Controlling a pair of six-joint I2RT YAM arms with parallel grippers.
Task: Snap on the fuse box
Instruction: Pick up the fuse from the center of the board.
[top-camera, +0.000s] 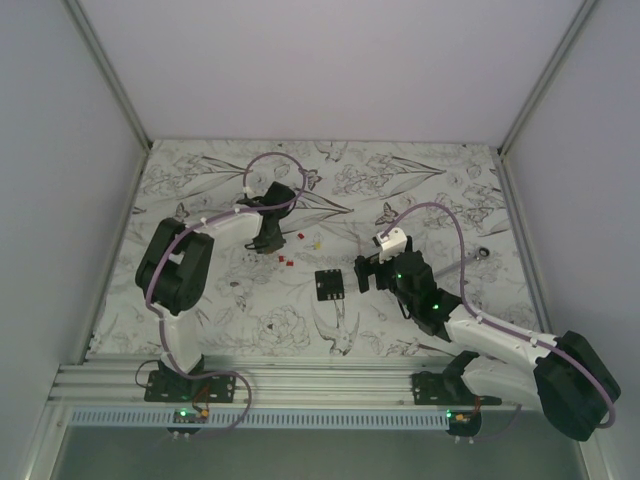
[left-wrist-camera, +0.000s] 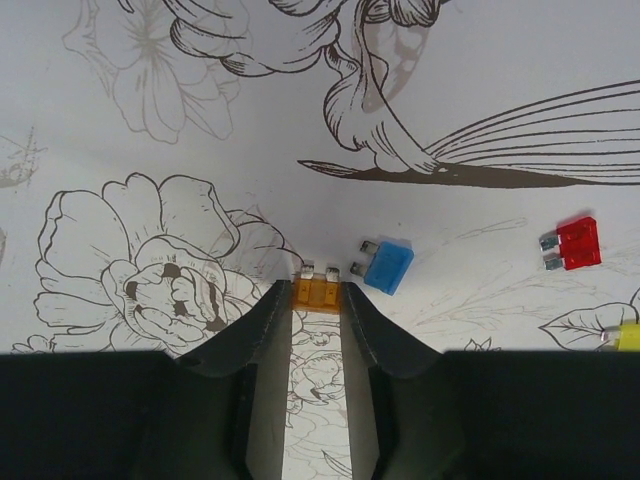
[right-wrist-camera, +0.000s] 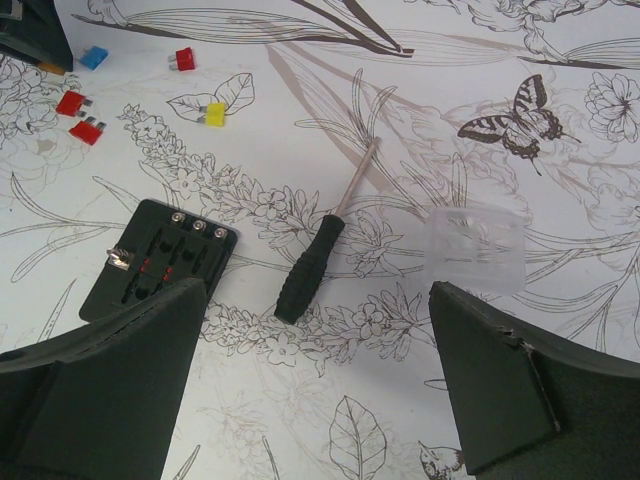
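Observation:
The fuse box (top-camera: 328, 285) lies flat mid-table, black, with a few red fuses in its slots; it also shows in the right wrist view (right-wrist-camera: 160, 262), half behind my left-hand finger. My right gripper (top-camera: 362, 272) hovers just right of it, wide open and empty (right-wrist-camera: 316, 325). A clear plastic cover (right-wrist-camera: 475, 250) lies to the right of a black-handled screwdriver (right-wrist-camera: 310, 268). My left gripper (top-camera: 268, 240) is low over the cloth at the back left, its fingertips (left-wrist-camera: 316, 291) shut on a small orange fuse (left-wrist-camera: 317, 294).
Loose fuses lie near the left gripper: blue (left-wrist-camera: 385, 266), red (left-wrist-camera: 572, 243), yellow (left-wrist-camera: 625, 337). The right wrist view shows two red fuses (right-wrist-camera: 78, 116), another red (right-wrist-camera: 184, 59), a yellow (right-wrist-camera: 214, 114) and a blue (right-wrist-camera: 94, 57). Walls enclose the flowered cloth.

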